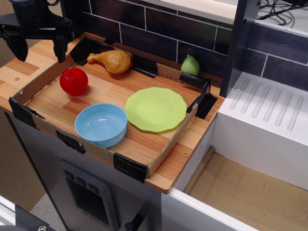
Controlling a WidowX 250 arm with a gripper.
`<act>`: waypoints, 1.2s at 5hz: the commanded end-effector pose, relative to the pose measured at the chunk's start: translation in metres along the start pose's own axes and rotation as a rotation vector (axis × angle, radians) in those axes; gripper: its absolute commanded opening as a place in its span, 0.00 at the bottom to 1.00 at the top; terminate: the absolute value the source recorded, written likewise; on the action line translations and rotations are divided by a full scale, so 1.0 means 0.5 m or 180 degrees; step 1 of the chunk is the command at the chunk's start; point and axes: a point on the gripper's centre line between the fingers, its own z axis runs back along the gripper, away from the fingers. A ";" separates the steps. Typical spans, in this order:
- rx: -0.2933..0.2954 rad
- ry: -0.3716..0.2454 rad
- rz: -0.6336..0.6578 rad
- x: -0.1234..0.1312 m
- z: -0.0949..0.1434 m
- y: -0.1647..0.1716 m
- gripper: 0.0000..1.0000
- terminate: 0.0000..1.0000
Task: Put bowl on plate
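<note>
The light blue bowl [101, 124] sits upright on the wooden tray floor near the front edge. The lime green plate [156, 109] lies flat just right of it, their rims almost touching. My gripper [39, 49] hangs at the far upper left, above the counter outside the tray's left corner, well away from the bowl. Its two dark fingers [59, 47] point down with a wide gap between them, and nothing is held.
A red apple [73, 81] sits behind the bowl to the left. A toy chicken drumstick [112, 60] lies at the back. A green pear [190, 65] stands at the back right corner. Low cardboard walls [166, 147] ring the tray. A white sink unit [269, 120] stands to the right.
</note>
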 end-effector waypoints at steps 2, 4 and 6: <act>-0.0199 -0.0162 -0.0335 -0.032 0.000 -0.037 1.00 0.00; -0.0522 0.0019 -0.0763 -0.093 -0.006 -0.095 1.00 0.00; -0.0240 0.0048 -0.1015 -0.126 -0.066 -0.104 1.00 0.00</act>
